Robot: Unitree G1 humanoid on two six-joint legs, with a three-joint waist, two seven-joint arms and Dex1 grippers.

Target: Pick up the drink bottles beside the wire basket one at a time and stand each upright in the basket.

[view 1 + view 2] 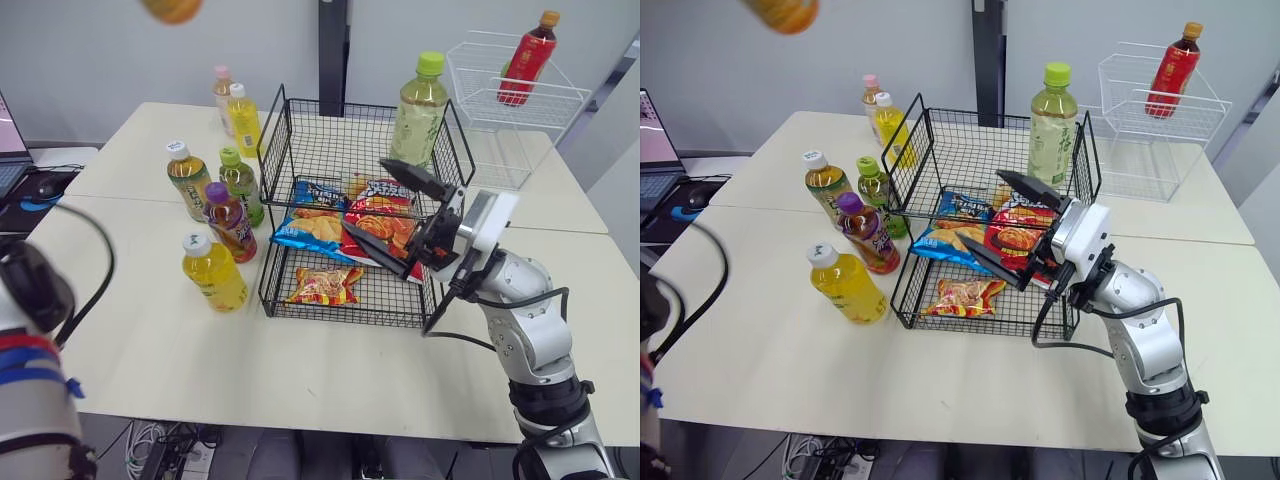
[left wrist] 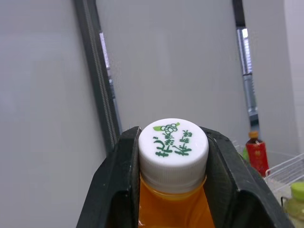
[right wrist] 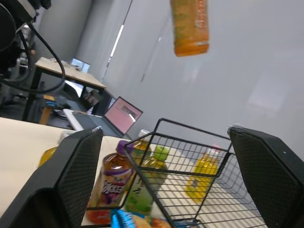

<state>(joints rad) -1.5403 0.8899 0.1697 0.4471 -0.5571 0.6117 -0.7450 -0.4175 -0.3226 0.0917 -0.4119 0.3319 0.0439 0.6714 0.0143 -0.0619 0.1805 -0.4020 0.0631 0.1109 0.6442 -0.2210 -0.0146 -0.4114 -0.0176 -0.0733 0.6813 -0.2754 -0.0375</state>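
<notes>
one orange bottle (image 3: 190, 23) is pinched at its top by the l gripper (image 2: 172, 135), hanging roughly upright high over the table (image 1: 150, 340), wire basket (image 1: 285, 140) below & to its right; r gripper (image 1: 365, 194) spread wide, empty.

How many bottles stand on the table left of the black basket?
6: pink-cap and small yellow at back; amber, green-cap, purple-cap midway; big yellow in front.

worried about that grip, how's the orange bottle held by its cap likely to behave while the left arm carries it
Probably heavy for its size: the orange bottle looks filled to the neck. The left gripper pinches only its white cap, so the body may swing on quick moves. The smooth plastic cap might also slip between the fingers.
</notes>
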